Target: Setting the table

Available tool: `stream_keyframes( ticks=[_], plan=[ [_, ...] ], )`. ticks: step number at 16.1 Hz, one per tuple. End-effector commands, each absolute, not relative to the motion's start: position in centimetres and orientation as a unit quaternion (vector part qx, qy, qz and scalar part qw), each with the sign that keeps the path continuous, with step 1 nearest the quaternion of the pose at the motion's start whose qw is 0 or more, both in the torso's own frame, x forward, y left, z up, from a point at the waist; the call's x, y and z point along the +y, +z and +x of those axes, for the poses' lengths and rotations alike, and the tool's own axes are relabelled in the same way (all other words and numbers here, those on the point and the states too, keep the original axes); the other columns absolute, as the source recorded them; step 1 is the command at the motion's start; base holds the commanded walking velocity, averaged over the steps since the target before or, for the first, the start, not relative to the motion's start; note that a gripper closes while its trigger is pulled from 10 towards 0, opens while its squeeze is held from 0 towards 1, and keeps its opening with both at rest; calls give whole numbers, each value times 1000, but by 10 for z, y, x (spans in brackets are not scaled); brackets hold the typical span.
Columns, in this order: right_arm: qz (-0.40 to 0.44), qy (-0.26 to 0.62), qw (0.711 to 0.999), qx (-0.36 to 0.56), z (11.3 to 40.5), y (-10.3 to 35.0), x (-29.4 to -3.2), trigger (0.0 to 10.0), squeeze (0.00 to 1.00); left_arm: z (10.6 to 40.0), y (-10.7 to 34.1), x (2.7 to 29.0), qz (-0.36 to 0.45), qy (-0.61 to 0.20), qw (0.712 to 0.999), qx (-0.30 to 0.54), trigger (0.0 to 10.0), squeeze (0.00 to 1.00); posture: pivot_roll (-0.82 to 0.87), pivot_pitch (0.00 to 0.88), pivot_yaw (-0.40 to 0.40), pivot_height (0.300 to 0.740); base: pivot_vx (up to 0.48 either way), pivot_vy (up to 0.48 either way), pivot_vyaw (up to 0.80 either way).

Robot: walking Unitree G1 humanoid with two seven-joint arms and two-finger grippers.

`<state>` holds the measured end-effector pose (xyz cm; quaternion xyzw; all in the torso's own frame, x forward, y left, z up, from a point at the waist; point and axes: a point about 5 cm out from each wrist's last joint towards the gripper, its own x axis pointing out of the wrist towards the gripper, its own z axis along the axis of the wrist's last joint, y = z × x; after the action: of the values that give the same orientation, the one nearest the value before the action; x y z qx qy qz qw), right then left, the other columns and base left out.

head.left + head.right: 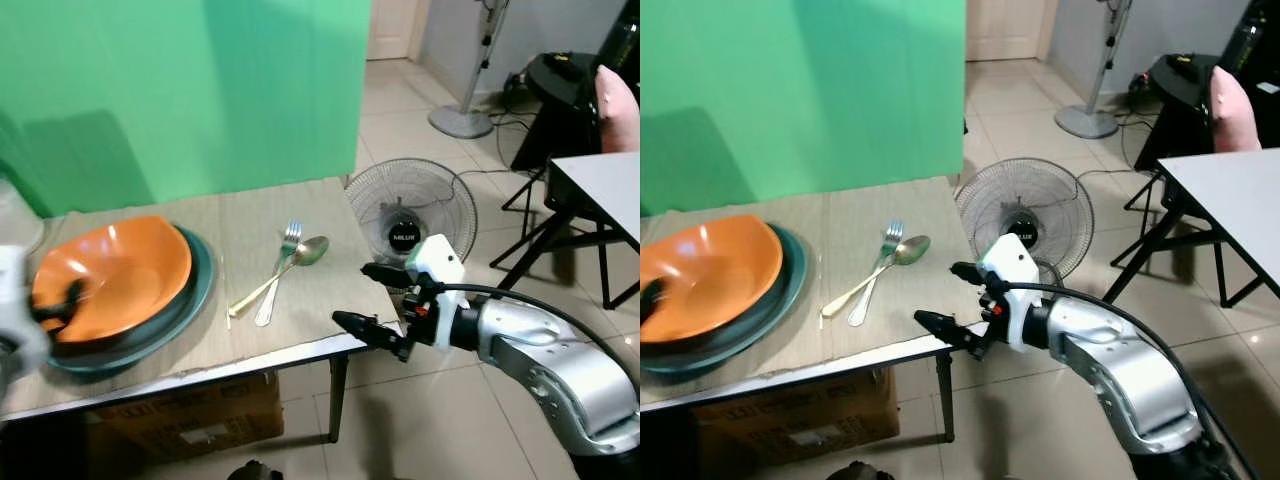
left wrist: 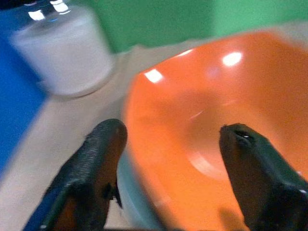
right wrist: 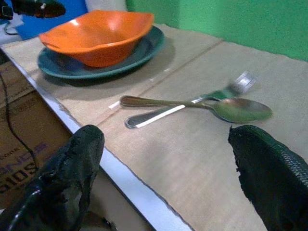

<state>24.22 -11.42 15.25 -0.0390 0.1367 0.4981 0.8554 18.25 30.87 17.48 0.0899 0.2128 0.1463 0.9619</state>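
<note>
Floor fan (image 1: 404,215) behind table (image 1: 300,335): hub label reads MILUX.

— How many dishes does the desk (image 1: 300,215) carry?
— One orange bowl (image 1: 115,270), and one teal plate (image 1: 195,295) beneath it.
— And cutlery?
— One fork (image 1: 280,270) and one spoon (image 1: 300,255), two pieces in all.
— Anything else to count?
— One white container (image 2: 62,50), one cardboard box (image 1: 200,420) under the desk, two fans: one low (image 1: 410,210), one tall (image 1: 470,90). Two hands (image 1: 372,300) (image 1: 55,305).
</note>
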Motion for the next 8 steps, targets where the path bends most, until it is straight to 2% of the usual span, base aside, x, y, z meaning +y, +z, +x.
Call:
stream_keyframes(
  ticks=[1,2,3,8],
  plan=[
    [-40,505,853,126,244,155,-110,10000,0,179,179,311,101,147,963,203,10000,1000,-28,14,26,740,0,0,0],
    [-36,497,858,124,245,155,-109,10000,529,174,177,311,97,148,962,208,10000,1000,-26,14,28,740,0,0,0],
    [-22,485,866,124,246,154,-108,10000,1000,165,170,312,88,150,959,223,10000,1000,-24,14,30,740,0,0,0],
    [-6,501,856,129,241,152,-107,10000,1000,142,169,338,-9,163,959,231,10000,992,-22,6,28,740,0,0,0]
  ],
)
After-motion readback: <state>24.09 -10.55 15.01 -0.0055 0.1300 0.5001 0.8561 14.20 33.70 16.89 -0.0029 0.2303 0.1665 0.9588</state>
